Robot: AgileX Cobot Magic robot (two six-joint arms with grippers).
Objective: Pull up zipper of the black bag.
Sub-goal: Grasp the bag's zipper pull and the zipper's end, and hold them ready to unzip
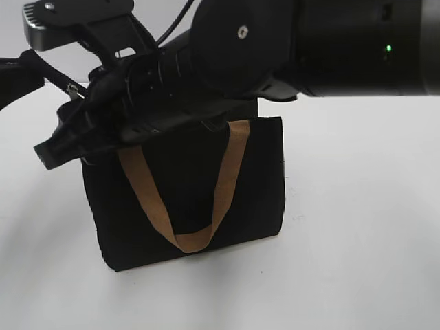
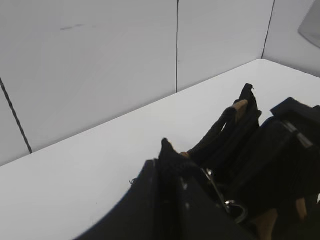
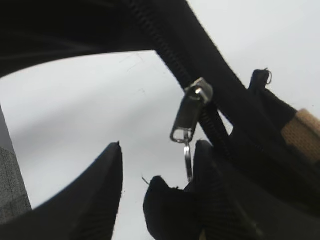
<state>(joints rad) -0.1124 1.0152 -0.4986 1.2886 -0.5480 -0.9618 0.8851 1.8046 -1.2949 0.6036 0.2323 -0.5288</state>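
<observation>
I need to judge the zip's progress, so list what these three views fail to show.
- Exterior view: the black bag has its top edge, with the zipper, covered by the arms crossing in front.
- Right wrist view: the zipper pull shows up close, but the frame edges cut the zip line, so its total run is unknown.
- Left wrist view: the left gripper is dark against black fabric, so its grip cannot be made out.

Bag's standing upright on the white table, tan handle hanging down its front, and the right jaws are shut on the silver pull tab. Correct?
Not quite. The right gripper has its jaws open: in the right wrist view the silver pull tab hangs free in the gap between them, unpinched. The rest holds: the black bag stands upright on the white table, tan handle hanging down its front.
</observation>
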